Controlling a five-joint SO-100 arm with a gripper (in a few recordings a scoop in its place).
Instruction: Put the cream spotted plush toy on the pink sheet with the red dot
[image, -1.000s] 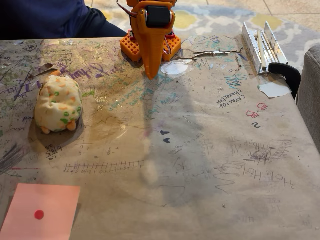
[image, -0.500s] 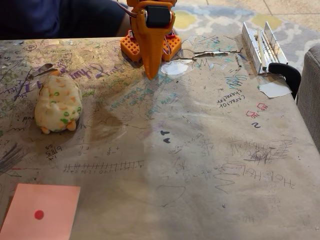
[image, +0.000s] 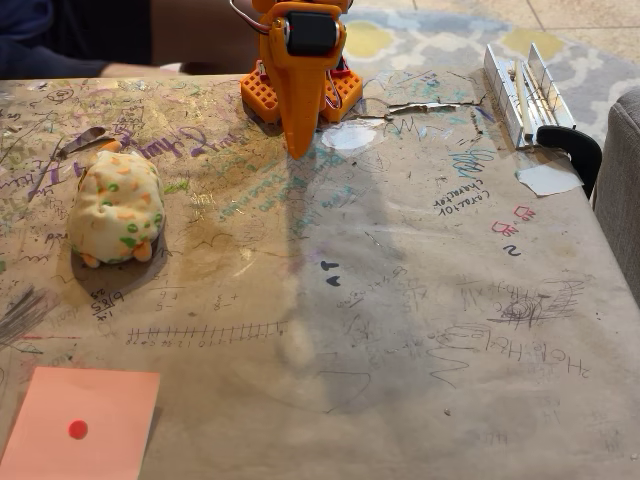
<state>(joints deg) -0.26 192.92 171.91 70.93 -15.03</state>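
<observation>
The cream spotted plush toy (image: 116, 210) lies on the left side of the table, its orange feet toward the front. Near the front left corner lies the pink sheet (image: 80, 424) with its red dot (image: 78, 429), flat and bare. My orange gripper (image: 297, 150) hangs point-down at the back centre, in front of the arm's base, its fingers closed to a tip with nothing between them. It is well to the right of the plush and far from the sheet.
The table (image: 400, 300) is covered in scribbled paper. A metal clamp rail (image: 522, 90) and black knob (image: 570, 145) sit at the back right, with a white paper scrap (image: 548, 178) beside them. A person's sleeve (image: 40, 45) shows at the back left.
The person behind the table has drawn back to the left, and the shadow over the table is still there. The arm has shifted slightly to the left; the plush and sheet have not moved.
</observation>
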